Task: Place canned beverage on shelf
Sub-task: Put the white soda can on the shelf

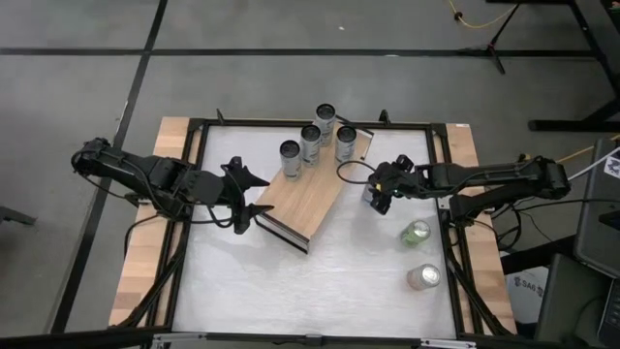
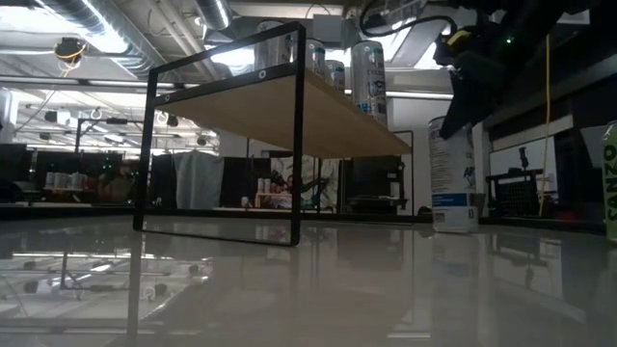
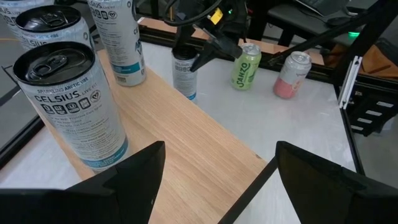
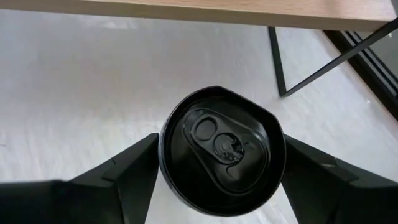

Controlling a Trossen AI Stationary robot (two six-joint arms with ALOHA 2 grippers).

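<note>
The shelf, a light-wood board on black frame ends, stands at the table's middle and bears several white Celsius cans at its far end. My right gripper is shut on a white and blue can that stands on the white table just right of the shelf. Its dark top fills the right wrist view. My left gripper is open and empty at the shelf's left near end, its fingers above the board. My right gripper pinches the can's upper side wall, just below the rim, between its two fingers, one on each side. The fingers come from above, pointing down. The can is upright with its bottom on the table.
A green can and a pink can stand on the table at the near right; both also show in the left wrist view, the green can beside the pink can. The shelf's near half is bare. A black frame rims the table.
</note>
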